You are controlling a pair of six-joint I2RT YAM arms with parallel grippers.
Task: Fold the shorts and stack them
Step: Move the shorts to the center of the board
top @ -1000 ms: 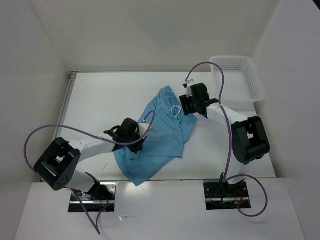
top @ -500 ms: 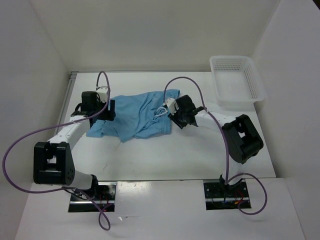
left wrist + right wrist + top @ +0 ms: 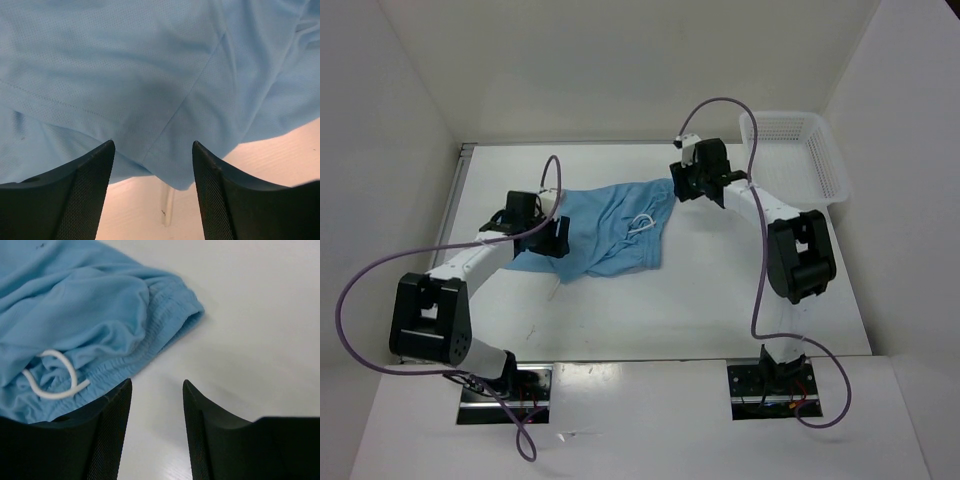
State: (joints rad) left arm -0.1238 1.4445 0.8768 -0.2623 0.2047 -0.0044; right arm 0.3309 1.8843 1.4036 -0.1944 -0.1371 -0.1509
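- Top view: the shorts [image 3: 605,225] lie spread flat on the table [image 3: 720,290], in its far-left half. Their long axis runs left to right, parallel to the far edge.
- The drawstring [image 3: 642,223] marks the waistband end, which points toward the right edge. The legs point toward the left edge.
- The left gripper [image 3: 552,235] sits over the near-left part of the cloth. The right gripper [image 3: 682,188] sits at the far-right corner. Each arm therefore stands at its own end of the long axis.
- The basket [image 3: 795,160] is in the far-right corner, well apart from the shorts.
- Left wrist view: the left gripper [image 3: 152,150] has its jaws spread wide and holds nothing. The shorts [image 3: 150,65] fill the view ahead, and a seam runs down toward the gap. The hem dips just between the fingertips, with bare table [image 3: 280,155] below and to the right.
- This arm looks the nearer to a grasp, since the hem already lies in its gap.
- Right wrist view: the right gripper [image 3: 156,385] is also spread and empty, with bare table between its fingers.
- The waistband [image 3: 160,325] corner lies ahead and slightly to the right of the jaws, near but not between them. The drawstring [image 3: 55,390] loops just beside the left finger.
- To take that corner, the jaws would probably need to shift slightly right and forward.
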